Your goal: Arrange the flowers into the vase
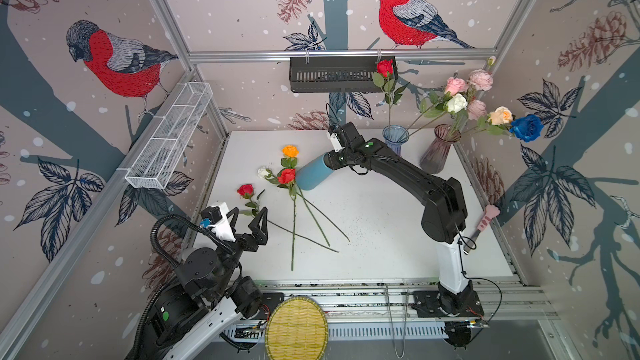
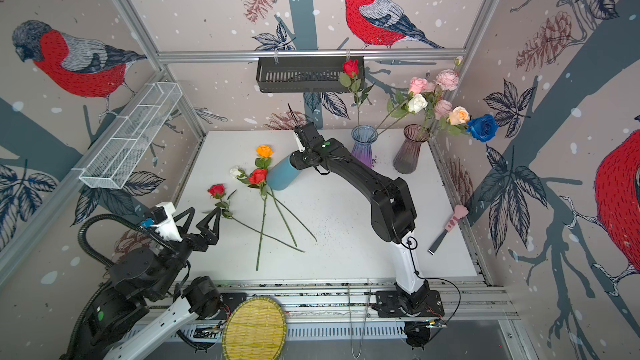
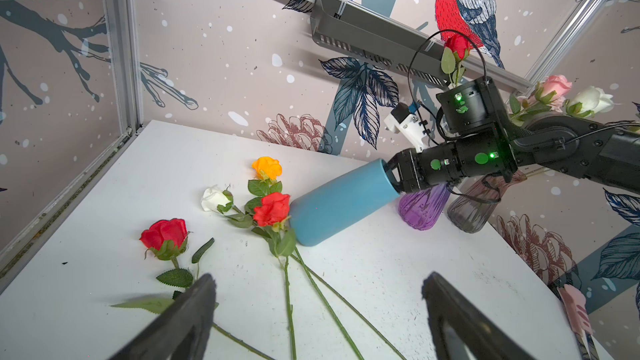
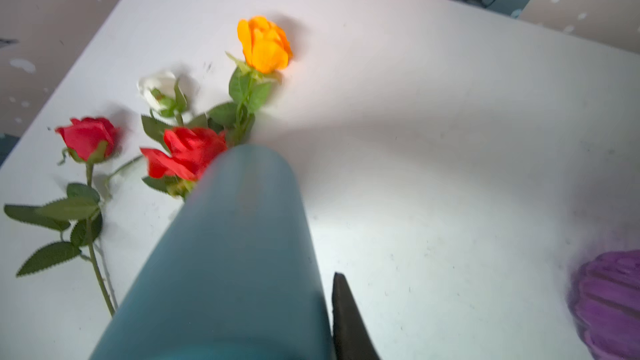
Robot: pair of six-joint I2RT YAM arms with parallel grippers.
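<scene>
Vase rim pinched in your right hand; left hand spread. Axis slants, mouth upper right, base lower left.

2 top views high overhead, facing down on whole table, 2 wrist views low, close, sharing lying roses

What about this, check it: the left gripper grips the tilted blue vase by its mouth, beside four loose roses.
Wrong arm. The right gripper grips the tilted blue vase by its mouth, beside four loose roses; the left wrist view shows it.
</scene>
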